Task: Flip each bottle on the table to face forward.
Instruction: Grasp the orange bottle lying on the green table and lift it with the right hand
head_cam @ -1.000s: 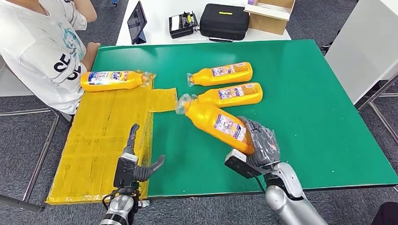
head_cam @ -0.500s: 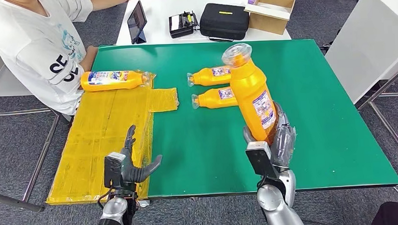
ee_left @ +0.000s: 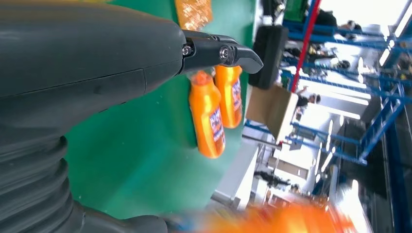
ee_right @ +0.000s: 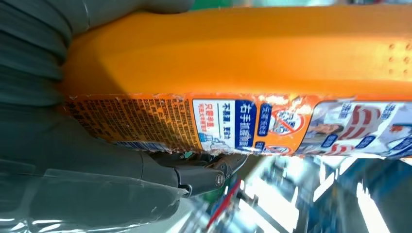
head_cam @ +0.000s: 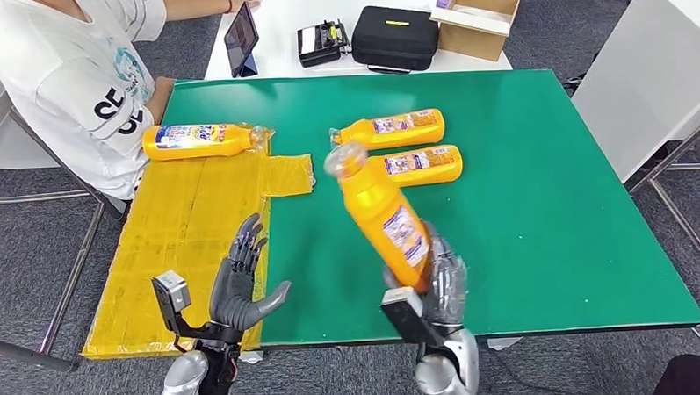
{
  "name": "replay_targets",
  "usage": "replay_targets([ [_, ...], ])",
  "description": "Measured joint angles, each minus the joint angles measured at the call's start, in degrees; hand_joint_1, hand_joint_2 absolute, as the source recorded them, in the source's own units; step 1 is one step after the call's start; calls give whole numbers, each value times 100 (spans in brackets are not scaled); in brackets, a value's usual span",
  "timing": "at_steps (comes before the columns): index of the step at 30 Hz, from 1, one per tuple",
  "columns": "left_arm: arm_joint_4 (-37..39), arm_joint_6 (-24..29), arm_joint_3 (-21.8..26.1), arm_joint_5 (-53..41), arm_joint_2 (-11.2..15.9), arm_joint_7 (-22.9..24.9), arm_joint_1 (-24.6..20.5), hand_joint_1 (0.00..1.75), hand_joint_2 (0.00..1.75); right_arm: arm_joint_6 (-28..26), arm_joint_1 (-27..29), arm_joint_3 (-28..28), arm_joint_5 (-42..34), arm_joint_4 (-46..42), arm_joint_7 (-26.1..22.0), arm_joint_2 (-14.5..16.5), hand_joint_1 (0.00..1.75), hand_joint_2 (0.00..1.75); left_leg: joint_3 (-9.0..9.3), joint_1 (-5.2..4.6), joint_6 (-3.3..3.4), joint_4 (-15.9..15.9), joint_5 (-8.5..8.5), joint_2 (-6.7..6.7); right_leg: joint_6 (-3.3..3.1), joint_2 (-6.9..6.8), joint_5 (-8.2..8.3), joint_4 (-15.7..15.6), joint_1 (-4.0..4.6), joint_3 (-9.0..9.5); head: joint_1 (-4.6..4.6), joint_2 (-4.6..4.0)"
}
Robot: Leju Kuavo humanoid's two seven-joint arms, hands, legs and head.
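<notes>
An orange detergent bottle is being gripped at its base by the right hand above the near edge of the green table, tilted with its clear-wrapped cap toward the far left; its base is being hidden by the fingers, and the small label print is hard to read in the right wrist view. The left hand is being held with its fingers spread and nothing in it, over the yellow mat at the table's near left. Two more orange bottles are lying side by side at the table's middle beyond the held one, and a fourth bottle is lying at the mat's far end, beside a seated person being cut off by the frame.
</notes>
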Motion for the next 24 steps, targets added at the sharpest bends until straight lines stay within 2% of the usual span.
replay_targets([
  [5, -53, 23, -114, -30, 61, -9, -2, 0, 175, -22, -73, 203, 68, 538, -10, 146, 175, 175, -3, 1, 0, -1, 0, 0, 0, 0, 0, 0, -2, -2, 1, 0],
  [8, -54, 0, -172, -29, 85, -3, -12, 0, 175, 63, -153, 372, 87, 824, -20, 196, 168, 175, -4, 0, 0, 0, 0, 1, 0, 0, 0, -1, -3, -2, 2, 0],
  [13, 11, -237, -283, 237, 92, 103, -61, 0, 175, 188, -316, 817, 30, 1431, -17, 358, 166, 175, -1, 0, -1, 0, 0, 0, 0, 0, 0, -1, -2, -3, 2, 0],
  [24, 816, -482, -339, 756, 103, 286, -299, 0, 175, 342, -625, 1460, 128, 2361, 175, 422, 162, 175, -3, 0, -1, 0, 1, 2, 0, 1, 0, -1, -4, -5, 2, 0],
])
